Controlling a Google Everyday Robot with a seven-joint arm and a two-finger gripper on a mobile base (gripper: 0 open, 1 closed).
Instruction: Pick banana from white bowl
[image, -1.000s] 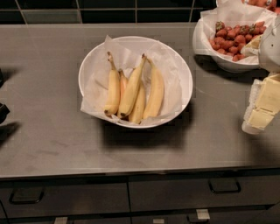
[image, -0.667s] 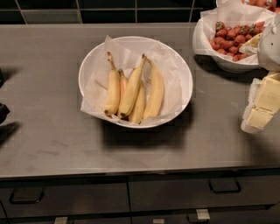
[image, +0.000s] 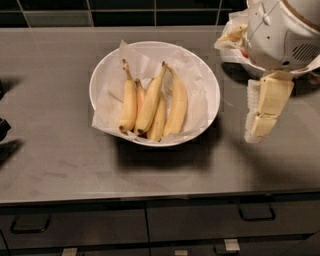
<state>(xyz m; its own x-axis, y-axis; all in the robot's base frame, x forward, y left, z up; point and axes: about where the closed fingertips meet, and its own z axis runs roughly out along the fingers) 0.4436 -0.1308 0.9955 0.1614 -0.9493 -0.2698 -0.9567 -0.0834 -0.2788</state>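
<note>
- Find the banana (image: 150, 102) near the middle of the white bowl (image: 213, 92), on a crumpled paper liner (image: 197, 75); longest of the bunch, lying slantwise; thin stem toward the far rim, dark brown tip toward the near rim.
- Touching a short orange-tinged banana (image: 140, 94) on its left; resting partly over another yellow one (image: 159, 121) on its right; flanked further out by a left yellow banana (image: 128, 102) and a plumper curved banana (image: 177, 105), all inside the same bowl.
- Under the bowl, a grey metal counter (image: 60, 150), with a dark shadow along the bowl's near side.
- Right of the bowl and well apart from the fruit: the gripper (image: 255, 135), cream-coloured, hanging above the counter and pointing down beneath a rounded white arm housing (image: 280, 35); released or clenched, cannot tell from this side-on angle.
- Behind that housing, probably a second bowl (image: 231, 47) with a hint of red fruit; mostly hidden.
- At the back, dark wall tiles (image: 125, 15); below the counter edge, drawer fronts with dark handles (image: 256, 214); at the left edge, a dark object (image: 3, 127), cut off.
</note>
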